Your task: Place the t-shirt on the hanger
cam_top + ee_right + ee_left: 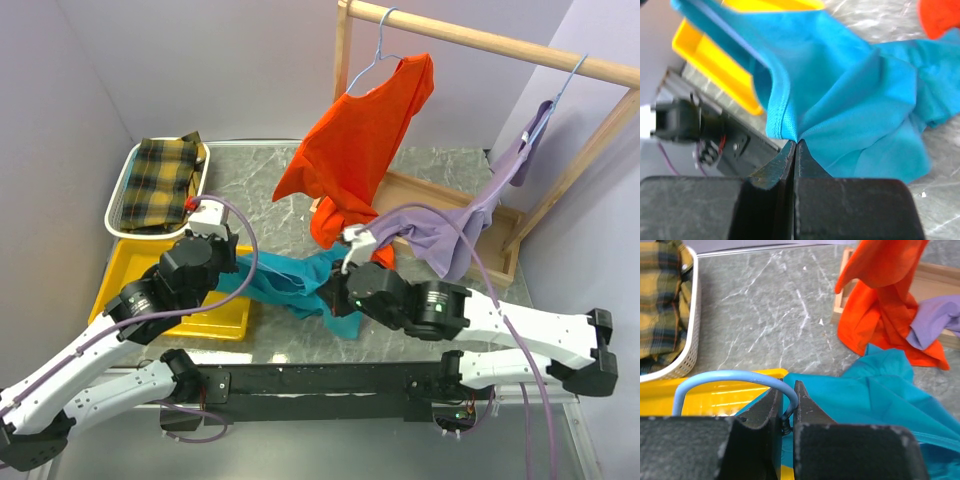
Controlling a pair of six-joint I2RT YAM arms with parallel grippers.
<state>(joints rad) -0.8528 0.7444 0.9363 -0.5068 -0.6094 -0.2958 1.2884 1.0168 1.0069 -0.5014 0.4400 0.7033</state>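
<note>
Teal t-shirt (290,285) stretched between both arms
The soft t-shirt lies mid-frame, long axis left-to-right; the right gripper (796,145) pinches its hemmed fold at the right end, while the left gripper (786,392) clamps the thin pale-blue wire hanger (730,374) at the left, above a yellow tray (225,325).

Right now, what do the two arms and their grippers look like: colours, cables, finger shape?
The left arm and the right arm both have white link shells with black joint housings. A lilac cable loops along each of them. The left gripper and the right gripper have matte black, rough-textured fingers that taper to thin wedge tips.
</note>
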